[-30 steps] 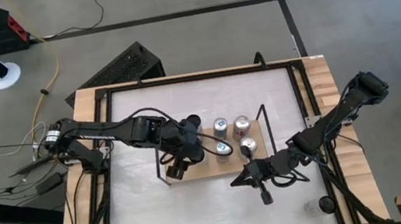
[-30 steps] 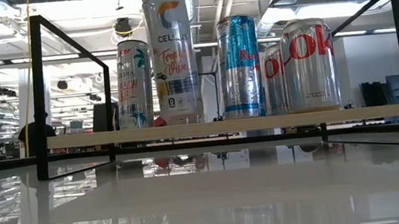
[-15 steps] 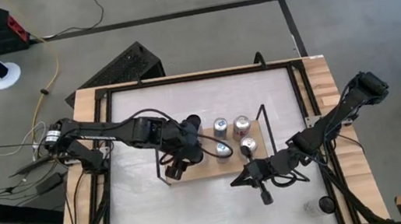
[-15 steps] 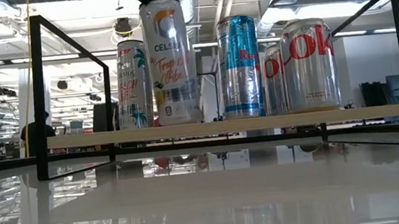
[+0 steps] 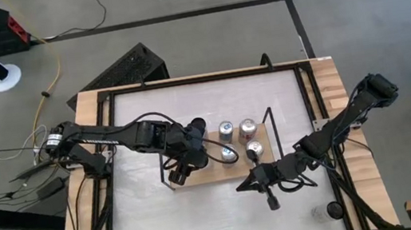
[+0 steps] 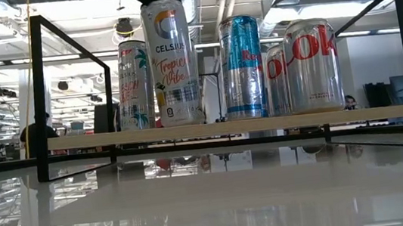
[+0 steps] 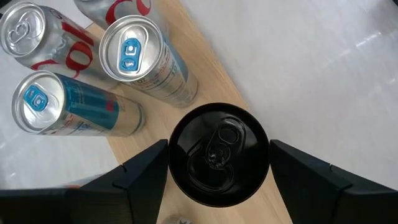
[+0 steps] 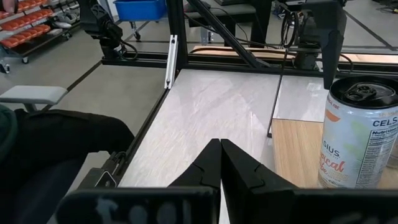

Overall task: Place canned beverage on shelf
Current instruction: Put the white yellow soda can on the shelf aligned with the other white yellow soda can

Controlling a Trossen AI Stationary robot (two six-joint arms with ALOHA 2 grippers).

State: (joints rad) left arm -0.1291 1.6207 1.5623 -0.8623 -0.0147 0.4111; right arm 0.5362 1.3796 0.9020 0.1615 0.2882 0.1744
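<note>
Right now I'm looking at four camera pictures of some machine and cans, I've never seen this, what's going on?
It is a robot with two dark arms at a table. One picture looks straight down, one looks level across the tabletop, and two come from cameras on the arms' wrists. On the table stands a low shelf with drink cans. The left gripper has its fingers on either side of a tall Celsius can, whose base is on the shelf board. The right gripper is shut and empty, waiting beside the shelf.
</note>
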